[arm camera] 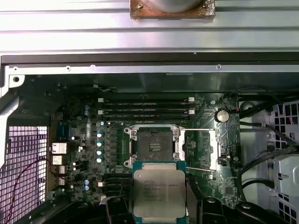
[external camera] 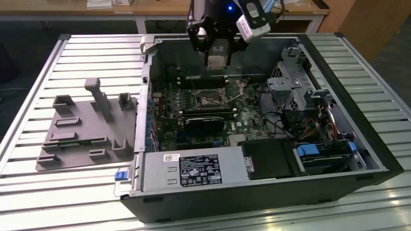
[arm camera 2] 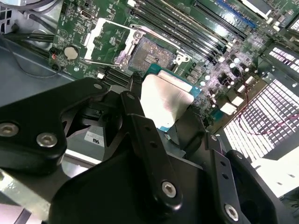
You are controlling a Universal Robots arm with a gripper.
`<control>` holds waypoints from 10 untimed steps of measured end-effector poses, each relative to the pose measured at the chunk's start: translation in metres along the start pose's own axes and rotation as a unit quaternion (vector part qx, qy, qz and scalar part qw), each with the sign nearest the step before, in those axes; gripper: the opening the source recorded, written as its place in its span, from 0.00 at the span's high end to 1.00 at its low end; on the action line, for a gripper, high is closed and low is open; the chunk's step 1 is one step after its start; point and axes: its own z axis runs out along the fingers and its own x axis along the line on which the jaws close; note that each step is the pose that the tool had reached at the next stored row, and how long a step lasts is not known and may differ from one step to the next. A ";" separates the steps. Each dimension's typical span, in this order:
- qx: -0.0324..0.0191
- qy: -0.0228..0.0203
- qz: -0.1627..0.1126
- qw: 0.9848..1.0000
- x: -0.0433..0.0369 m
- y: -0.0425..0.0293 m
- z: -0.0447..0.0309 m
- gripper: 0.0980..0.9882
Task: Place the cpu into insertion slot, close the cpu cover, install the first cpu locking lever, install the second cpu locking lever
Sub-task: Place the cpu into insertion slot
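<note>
Nothing can be read clearly from here. Lower middle of the exterior view, the black-and-white label (external camera: 199, 170) on the power supply (external camera: 159, 177) carries tiny print and symbols, with a white sticker (external camera: 171, 157) just to its left. In the first wrist view, faint engraved lines cross the cpu (arm camera: 159, 189).

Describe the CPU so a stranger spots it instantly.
Over the open black computer case hangs the black gripper. Clamped in it is the cpu, a small flat square chip; its pale silver-grey top sets it apart from the empty socket on the green motherboard.

The gripper (arm camera 2: 161, 105) is all matte black bars with shiny silver screws (arm camera 2: 168, 188) (pretty chunky). White camera box (external camera: 253, 20) by the wrist, plus a blue light (external camera: 229, 7).
</note>
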 end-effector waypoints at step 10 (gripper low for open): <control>0.000 0.000 0.000 1.000 -0.0003 -0.0011 0.0181 0.51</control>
